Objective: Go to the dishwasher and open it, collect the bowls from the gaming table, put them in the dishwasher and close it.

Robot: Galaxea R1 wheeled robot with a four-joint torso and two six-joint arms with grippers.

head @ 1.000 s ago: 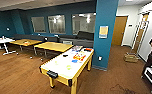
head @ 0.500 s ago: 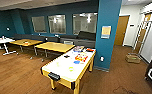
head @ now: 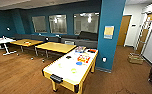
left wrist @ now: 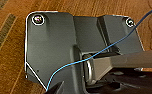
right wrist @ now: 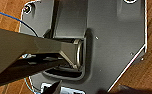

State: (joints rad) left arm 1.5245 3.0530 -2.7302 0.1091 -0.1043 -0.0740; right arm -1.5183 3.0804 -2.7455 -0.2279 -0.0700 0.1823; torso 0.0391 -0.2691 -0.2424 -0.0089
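Gaming table point(head: 71, 68) ahead (white top, yellow frame), wood floor point(head: 19, 75)

Both wrists hang low over the wooden floor point(left wrist: 7, 62), each camera looking down past the robot's own dark plate and jointed bar — a thin blue cable point(left wrist: 97, 53) crosses the left one — with a dark gripper fingertip showing at the bottom edge of each view.
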